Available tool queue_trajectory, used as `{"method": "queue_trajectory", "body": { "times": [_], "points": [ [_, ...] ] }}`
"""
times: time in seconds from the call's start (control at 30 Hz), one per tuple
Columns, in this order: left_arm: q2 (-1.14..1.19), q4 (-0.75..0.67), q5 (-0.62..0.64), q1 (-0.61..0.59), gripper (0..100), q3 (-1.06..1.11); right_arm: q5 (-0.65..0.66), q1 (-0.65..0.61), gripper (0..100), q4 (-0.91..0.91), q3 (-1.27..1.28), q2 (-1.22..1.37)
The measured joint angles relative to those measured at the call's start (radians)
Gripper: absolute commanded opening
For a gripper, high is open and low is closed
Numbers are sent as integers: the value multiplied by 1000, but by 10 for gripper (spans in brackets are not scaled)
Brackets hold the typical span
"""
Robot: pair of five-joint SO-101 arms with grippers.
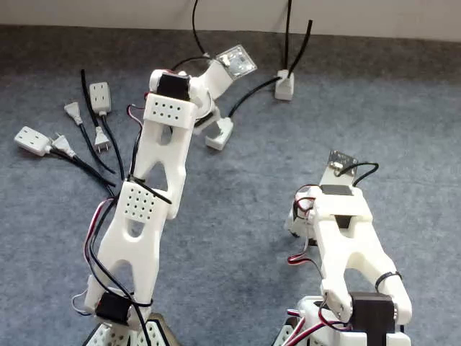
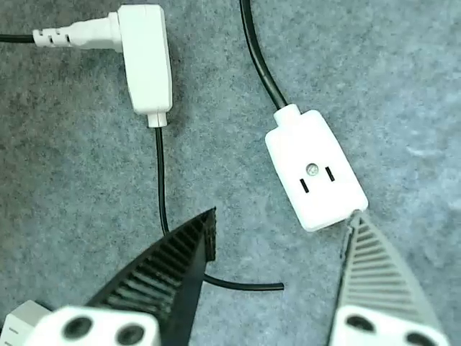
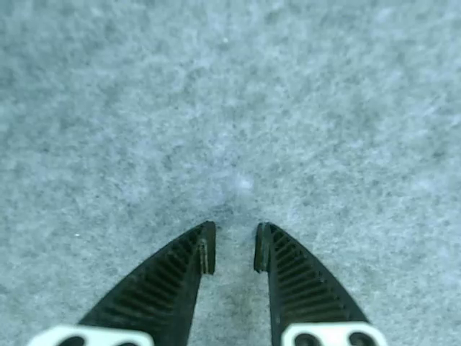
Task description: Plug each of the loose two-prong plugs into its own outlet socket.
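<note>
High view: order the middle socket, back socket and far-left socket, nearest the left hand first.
1. Middle socket, at the left hand.
2. Back socket, rear right.
3. Far-left socket, left edge.

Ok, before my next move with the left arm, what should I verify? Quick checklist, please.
1. Left jaws open: ok, spread wide.
2. Plug held: not ok, left jaws and right jaws hold nothing.
3. Socket slots facing up: ok, both slots show.
4. Socket centred between left jaws: not ok, it sits by one fingertip.
5. Black cable clear: not ok, it runs under the other finger.
6. Loose plug within reach: cannot tell, though some lie beside the left arm.
</note>
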Motion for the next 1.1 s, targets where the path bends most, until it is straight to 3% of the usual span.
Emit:
{"method": "queue_trajectory", "body": {
  "times": [0.27, 0.57, 0.93, 1.1],
  "points": [
    [114, -140, 3, -5, 274, -6, 0, 0, 101, 0, 0, 0],
    [153, -153, 5, 26, 274, -32, 0, -2, 101, -2, 0, 0],
    [169, 8, 3, 161, 274, -21, 0, -2, 101, -2, 0, 0],
    [175, 14, 3, 172, 273, -21, 0, -2, 101, -2, 0, 0]
  ]
}}
